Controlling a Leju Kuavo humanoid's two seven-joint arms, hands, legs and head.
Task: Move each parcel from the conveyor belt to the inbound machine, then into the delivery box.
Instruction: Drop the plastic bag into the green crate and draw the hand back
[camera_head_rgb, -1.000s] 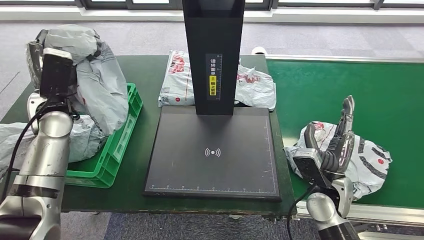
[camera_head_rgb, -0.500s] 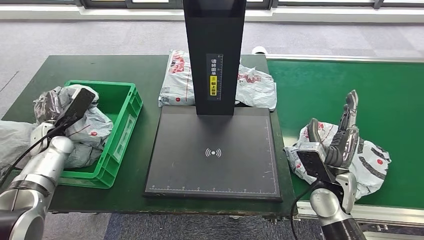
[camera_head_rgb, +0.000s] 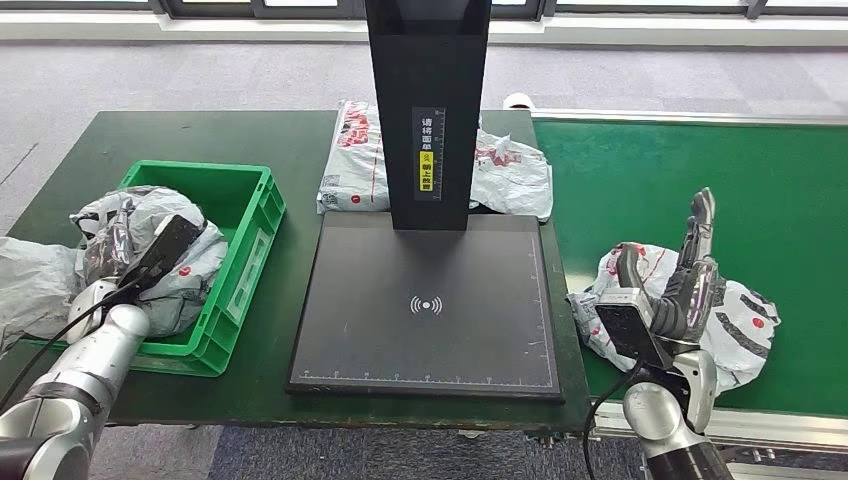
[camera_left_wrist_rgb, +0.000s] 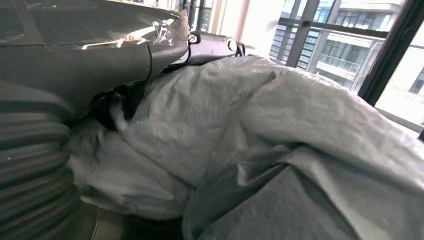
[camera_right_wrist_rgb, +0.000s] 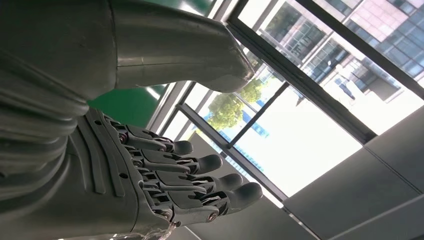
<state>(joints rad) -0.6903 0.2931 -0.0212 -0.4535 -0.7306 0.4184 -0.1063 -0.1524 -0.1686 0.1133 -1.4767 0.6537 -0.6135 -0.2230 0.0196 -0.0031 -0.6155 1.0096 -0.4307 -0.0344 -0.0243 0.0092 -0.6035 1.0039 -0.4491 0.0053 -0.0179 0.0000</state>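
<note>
Left hand (camera_left_wrist_rgb: 85, 75) on grey parcel (camera_head_rgb: 150, 255) at crate's (camera_head_rgb: 245, 265) left rim; finger state unclear. Right hand (camera_head_rgb: 680, 280) upright over belt parcel (camera_head_rgb: 740, 330), fingers straight, apart from thumb. Scanner plate (camera_head_rgb: 430, 350) bare between.

The head view shows 4 parcels in grey-white plastic mailers. 1 parcel (camera_head_rgb: 150, 255) lies in the green delivery box at 9 o'clock; another parcel (camera_head_rgb: 35, 285) sits just beside that box, further out toward 9 o'clock. 1 more parcel (camera_head_rgb: 500, 170) lies behind the machine's black column at 12 o'clock, and the last parcel (camera_head_rgb: 745, 330) rests on the belt at 3 o'clock.

There is 1 delivery box (camera_head_rgb: 255, 235), 1 inbound machine (camera_head_rgb: 430, 310) with 1 column, and 1 conveyor belt (camera_head_rgb: 650, 170). 2 robot hands show: the left hand (camera_left_wrist_rgb: 100, 60) and the right hand (camera_head_rgb: 685, 285).
</note>
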